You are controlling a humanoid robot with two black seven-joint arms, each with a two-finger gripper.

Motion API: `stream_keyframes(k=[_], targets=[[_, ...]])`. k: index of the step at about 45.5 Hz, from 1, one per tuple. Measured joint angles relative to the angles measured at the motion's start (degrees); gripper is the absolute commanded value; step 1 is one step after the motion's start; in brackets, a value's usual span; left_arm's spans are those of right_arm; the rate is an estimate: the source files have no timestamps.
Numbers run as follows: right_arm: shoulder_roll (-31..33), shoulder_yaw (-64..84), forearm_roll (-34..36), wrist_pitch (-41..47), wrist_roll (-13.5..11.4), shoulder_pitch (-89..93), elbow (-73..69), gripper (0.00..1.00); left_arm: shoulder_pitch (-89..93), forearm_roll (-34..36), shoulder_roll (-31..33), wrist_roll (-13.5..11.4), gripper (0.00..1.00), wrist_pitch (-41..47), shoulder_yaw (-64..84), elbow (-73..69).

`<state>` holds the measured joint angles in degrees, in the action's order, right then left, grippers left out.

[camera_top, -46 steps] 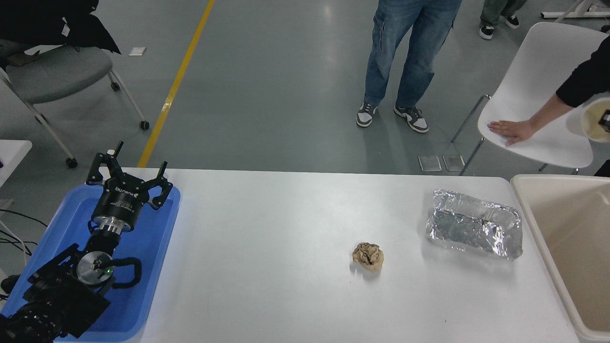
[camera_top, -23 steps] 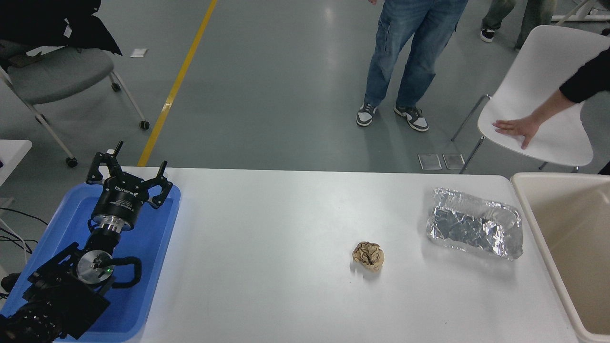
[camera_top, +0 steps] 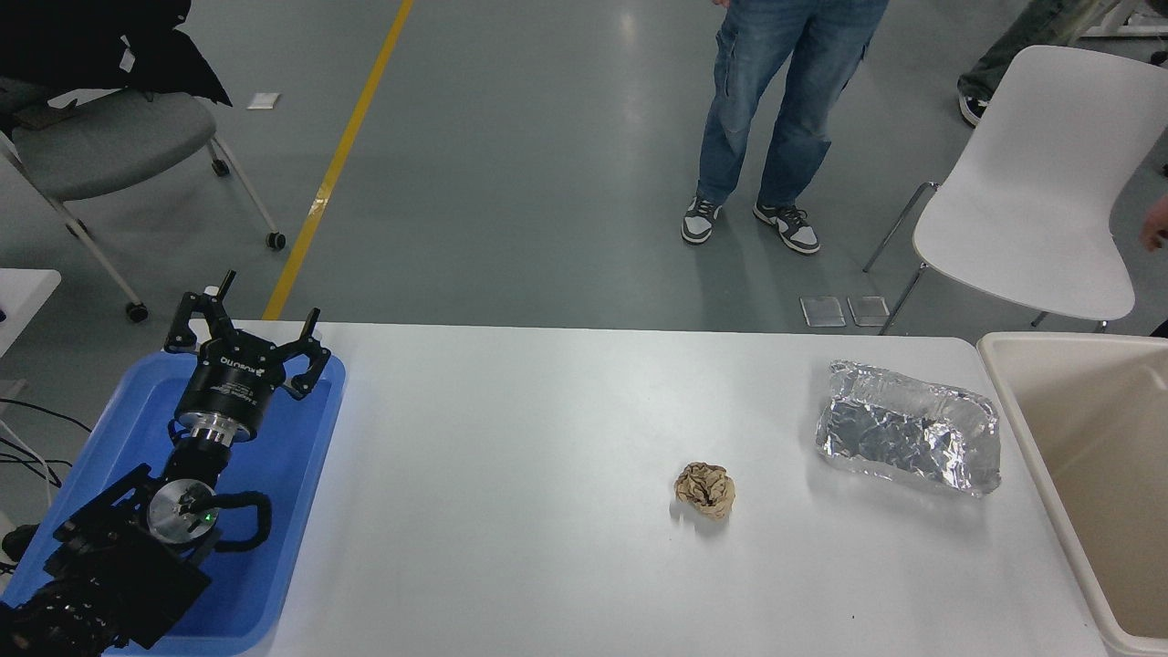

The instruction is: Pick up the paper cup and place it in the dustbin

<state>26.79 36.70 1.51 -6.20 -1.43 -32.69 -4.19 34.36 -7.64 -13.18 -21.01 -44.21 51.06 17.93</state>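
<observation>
**Cup and right arm gone from view; person's hand off the chair**

Gone from the right edge is the paper cup that was showing there a second ago, and no cup is showing anywhere now; the person's hand that was pressing on the white chair (camera_top: 1031, 182) is now only a sliver at the right edge. The right arm is staying out of view.

The left gripper (camera_top: 248, 339) is sitting parked over the blue tray (camera_top: 301, 511) at the table's left edge, its fingers spread wide and holding nothing.

The dustbin (camera_top: 1004, 383) is standing against the white table's (camera_top: 511, 456) right end, its mouth open. The foil tray (camera_top: 908, 438) is lying near the bin's rim, and the crumpled brown paper ball (camera_top: 704, 488) is sitting well apart from it. A wide bare stretch is lying between ball and blue tray. A person in jeans (camera_top: 776, 109) is standing beyond the far edge.
</observation>
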Motion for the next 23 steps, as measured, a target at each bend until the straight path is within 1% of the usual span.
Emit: stream_keyframes(k=[6,7,12,15,16,23], targets=[[-0.96,-0.31,-0.11,-0.2,-0.04,0.68,0.28,0.0,0.0,0.0,0.0,0.0,1.0,0.0,0.0,0.0],[-1.06,-0.33,-0.12,-0.22,-0.04,0.75,0.31,0.04,0.0,0.0,0.0,0.0,1.0,0.0,0.0,0.0],[-1.41,-0.39,-0.16,-0.28,-0.05,1.0,0.39,0.58,0.0,0.0,0.0,0.0,1.0,0.0,0.0,0.0],[-1.55,-0.4,-0.16,-0.3,-0.02,1.03,0.4,0.93,0.0,0.0,0.0,0.0,1.0,0.0,0.0,0.0],[-1.58,-0.41,-0.15,-0.31,0.01,1.03,0.41,1.0,0.0,0.0,0.0,0.0,1.0,0.0,0.0,0.0],[-1.7,-0.44,-0.15,-0.35,0.17,0.59,0.45,1.0,0.0,0.0,0.0,0.0,1.0,0.0,0.0,0.0]])
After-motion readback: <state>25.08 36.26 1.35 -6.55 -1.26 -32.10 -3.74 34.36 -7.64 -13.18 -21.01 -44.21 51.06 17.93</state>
